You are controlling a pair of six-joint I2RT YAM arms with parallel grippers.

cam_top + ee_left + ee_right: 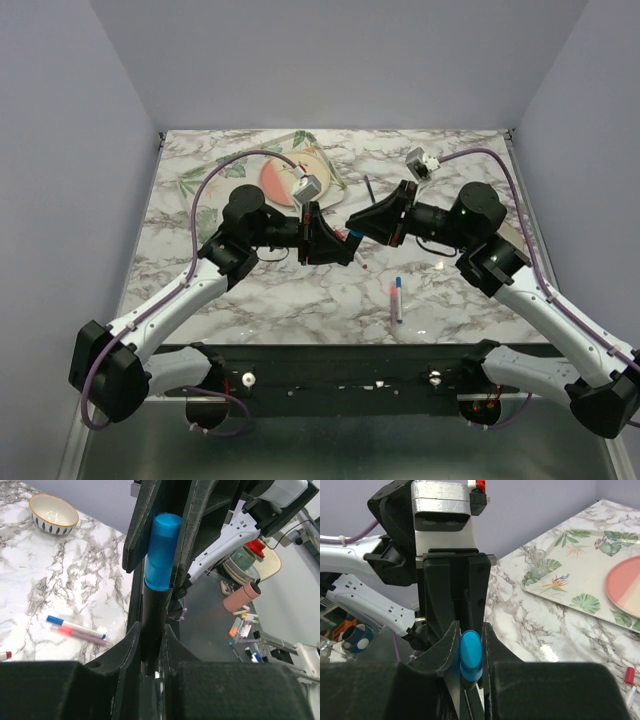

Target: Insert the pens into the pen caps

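If the two axes sit slightly off, the bright blue plastic pen cap (pixel 162 552) could jam crooked on the chunky dark marker (pixel 151 615) or slip from its pads. The left claw (pixel 150 640) clamps the marker and the right claw (pixel 470 645) pinches the cap; they meet nose to nose, elbows bent outward, above the marble table (pixel 300 300)

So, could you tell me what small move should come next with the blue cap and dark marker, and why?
Probably push the right gripper slightly toward the left gripper, along the shared axis. The bright blue plastic cap, clamped in the right jaws, sits over the tip of the chunky dark marker in the left jaws, but whether it is fully seated cannot be told.
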